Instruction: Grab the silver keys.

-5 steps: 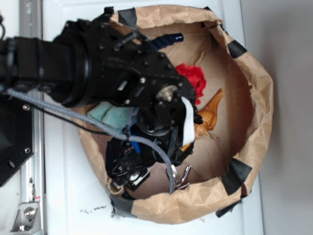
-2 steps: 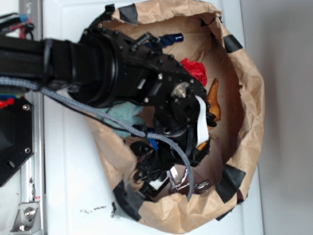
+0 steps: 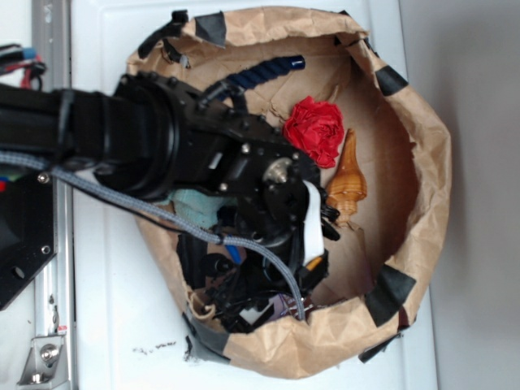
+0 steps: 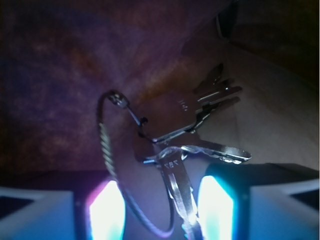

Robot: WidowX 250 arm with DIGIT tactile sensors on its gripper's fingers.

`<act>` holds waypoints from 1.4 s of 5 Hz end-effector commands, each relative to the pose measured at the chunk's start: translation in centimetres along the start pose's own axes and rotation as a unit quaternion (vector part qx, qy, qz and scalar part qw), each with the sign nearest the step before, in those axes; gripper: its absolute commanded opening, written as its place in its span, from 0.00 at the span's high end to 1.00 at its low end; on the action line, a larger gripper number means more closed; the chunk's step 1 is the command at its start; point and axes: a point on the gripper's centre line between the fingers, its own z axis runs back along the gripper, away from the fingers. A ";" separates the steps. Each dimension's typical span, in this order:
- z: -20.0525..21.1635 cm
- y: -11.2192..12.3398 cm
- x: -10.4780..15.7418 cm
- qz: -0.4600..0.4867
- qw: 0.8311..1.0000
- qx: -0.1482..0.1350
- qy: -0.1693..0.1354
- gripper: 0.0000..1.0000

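Observation:
The silver keys (image 4: 187, 132) show in the wrist view as a fan of thin shiny blades on a twisted wire loop (image 4: 106, 145), lying on the brown paper floor. My gripper (image 4: 161, 210) is open and low over them. One key blade (image 4: 181, 192) runs between the two glowing pads (image 4: 107, 210), nearer the right pad, and the loop's lower end lies there too. In the exterior view the black arm (image 3: 203, 154) reaches down into the paper bag (image 3: 422, 162) at its lower rim and covers the keys.
Inside the bag lie a red fabric flower (image 3: 315, 130), an orange-brown seashell (image 3: 348, 180), a dark blue rope (image 3: 260, 71), a teal cloth (image 3: 195, 203) and black clutter (image 3: 215, 280). The bag's folded wall stands close behind the keys. A grey cable (image 3: 122, 199) trails from the arm.
The arm has swung back left and down toward the bag's lower rim, uncovering the flower and the seashell. The keys, seen earlier beside the wrist, are now under the gripper. The bag shifted.

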 end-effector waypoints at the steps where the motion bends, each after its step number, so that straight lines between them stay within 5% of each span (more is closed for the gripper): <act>1: 1.2 -1.2 -0.3 -0.007 1.000 0.015 -0.012 1.00; 3: 1.9 -1.3 -0.7 0.016 0.999 0.033 -0.026 1.00; 4: 3.7 -1.4 -0.3 0.045 0.998 0.050 -0.009 1.00; 5: 7.6 0.1 0.5 0.165 0.981 0.105 0.013 1.00; 6: 12.3 2.3 1.2 0.283 0.943 0.166 0.059 1.00; 7: 15.7 2.3 2.3 0.382 0.887 0.250 0.069 1.00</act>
